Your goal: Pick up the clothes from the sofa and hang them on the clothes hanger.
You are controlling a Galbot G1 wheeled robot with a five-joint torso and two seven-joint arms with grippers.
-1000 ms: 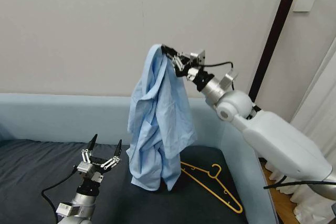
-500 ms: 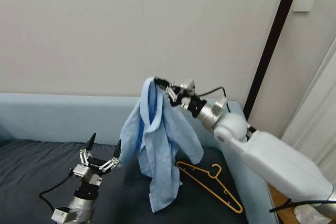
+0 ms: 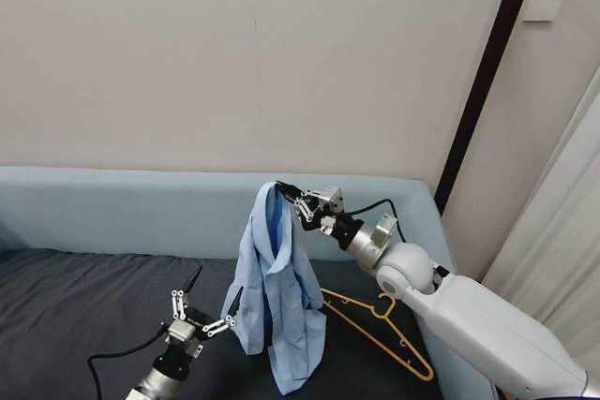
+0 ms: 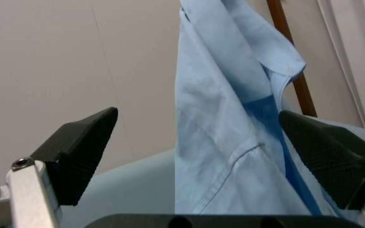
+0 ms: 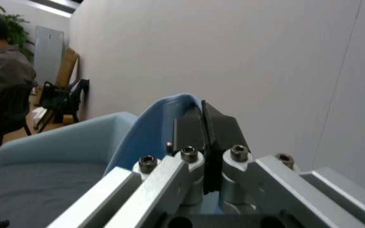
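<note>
1. Sofa (image 3: 94, 213) — light-blue back and arm, dark seat cushion, spanning the scene before me.
2. Blue shirt (image 3: 277, 297) hangs in front of the sofa back, toward the right end. Whether its hem touches the cushion, I cannot tell.
3. Yellow hanger (image 3: 380, 325) lies flat on the seat, just right of the shirt, untouched.
4. My right gripper (image 3: 286, 196) has its fingers pressed together on the shirt's top fold and carries the garment.
5. My left gripper (image 3: 218, 280) is held high over the seat, just left of the shirt — fingers (image 4: 81, 147) spread wide, gripping nothing.
</note>
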